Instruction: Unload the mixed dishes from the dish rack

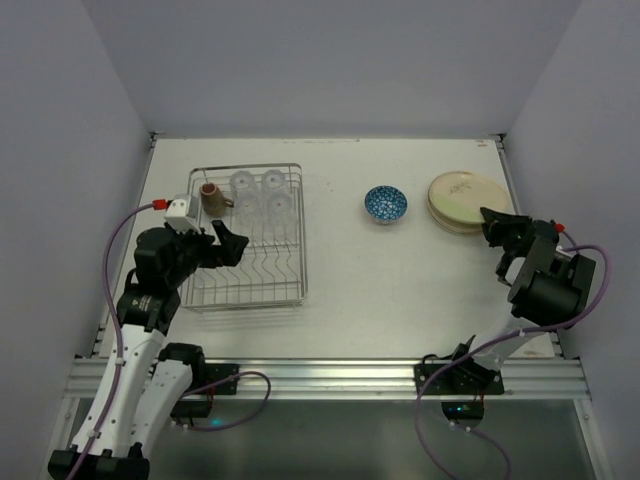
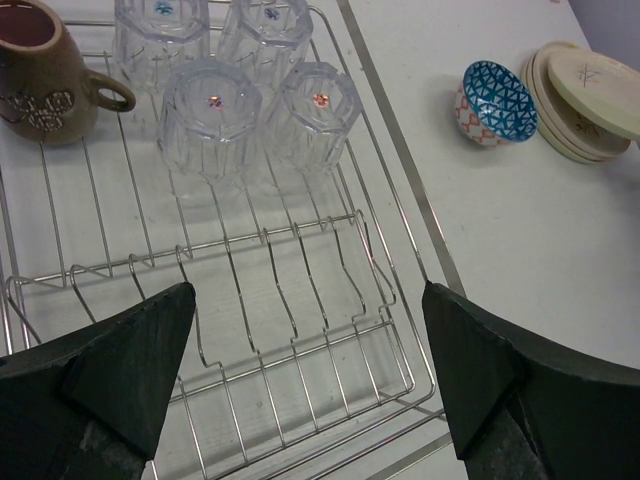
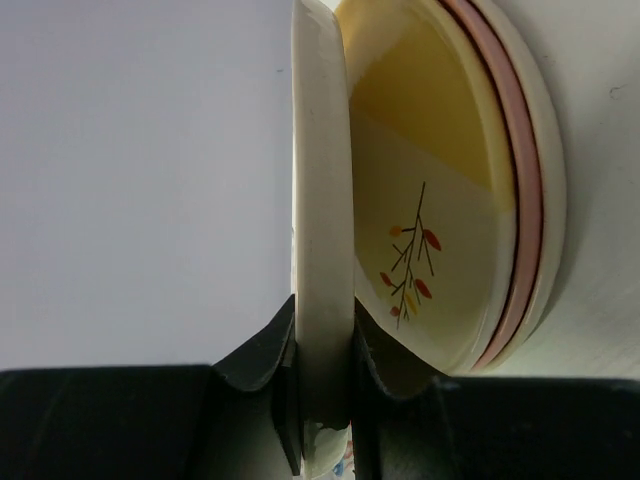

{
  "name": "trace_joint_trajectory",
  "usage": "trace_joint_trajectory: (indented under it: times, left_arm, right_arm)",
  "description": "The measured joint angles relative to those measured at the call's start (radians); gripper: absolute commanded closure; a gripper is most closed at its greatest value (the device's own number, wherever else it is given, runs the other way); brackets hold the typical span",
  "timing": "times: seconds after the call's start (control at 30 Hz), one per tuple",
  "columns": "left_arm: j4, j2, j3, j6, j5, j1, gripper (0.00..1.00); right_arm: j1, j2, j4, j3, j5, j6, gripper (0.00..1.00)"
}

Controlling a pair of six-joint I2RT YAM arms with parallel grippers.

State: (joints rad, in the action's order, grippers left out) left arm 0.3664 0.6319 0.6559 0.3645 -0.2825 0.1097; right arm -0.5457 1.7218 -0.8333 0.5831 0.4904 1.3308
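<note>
Right pincer [image 3: 322, 375] nips plate [image 3: 322, 150] by its rim; left pincer [image 2: 308, 300] gapes above dish rack [image 1: 250, 282].

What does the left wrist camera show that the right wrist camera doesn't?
Only the left wrist: the dish rack holding a brown mug and four clear glasses, the blue bowl on the table, and the open left gripper. Only the right wrist: the right gripper shut on the rim of one cream plate. Both: the plate stack.
</note>
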Motion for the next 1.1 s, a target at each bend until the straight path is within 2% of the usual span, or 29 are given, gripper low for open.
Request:
trace_joint_trajectory:
  times: [0.03,0.1,0.13,0.17,0.23,0.27,0.37,0.4,0.5,0.63,0.8,1.1]
  left_arm:
    - [-0.001,0.000,0.000,-0.003,-0.002,0.003,0.00]
    - [-0.002,0.000,0.000,-0.009,-0.005,0.005,0.00]
    - [-0.002,0.000,0.000,-0.010,-0.006,0.006,0.00]
    - [-0.002,0.000,0.000,-0.010,-0.006,0.006,0.00]
    - [-0.003,0.000,0.000,-0.010,-0.006,0.009,0.00]
    - [-0.002,0.000,0.000,-0.010,-0.006,0.010,0.00]
    - [-0.002,0.000,0.000,-0.010,-0.006,0.011,0.00]
    - [-0.002,0.000,0.000,-0.010,-0.006,0.011,0.00]
    - [-0.002,0.000,0.000,-0.010,-0.006,0.011,0.00]
    - [-0.002,0.000,0.000,-0.010,-0.005,0.013,0.00]
    - [-0.002,-0.003,0.000,-0.010,-0.005,0.018,0.00]
    - [-0.003,-0.011,0.000,-0.010,-0.001,0.024,0.00]
  right_arm:
    - [0.000,0.008,-0.006,0.000,0.000,-0.003,1.00]
    - [0.000,0.023,-0.014,0.000,0.000,-0.007,0.91]
    - [0.000,0.028,-0.017,0.000,0.000,-0.008,0.85]
    - [0.000,0.031,-0.021,0.000,0.000,-0.008,0.74]
    - [0.000,0.032,-0.032,0.000,0.003,-0.006,0.70]
    - [0.000,0.032,-0.048,0.000,0.004,-0.006,0.58]
    - [0.000,0.019,-0.057,0.005,0.002,-0.015,0.46]
    - [0.000,0.014,-0.048,0.010,0.000,-0.022,0.35]
    - [0.000,0.001,-0.016,0.024,-0.005,-0.041,0.25]
    - [0.001,-0.020,0.080,0.043,-0.026,-0.070,0.01]
    - [0.008,-0.031,0.272,0.115,-0.068,-0.141,0.01]
    - [0.068,-0.032,0.689,0.362,-0.214,-0.301,0.01]
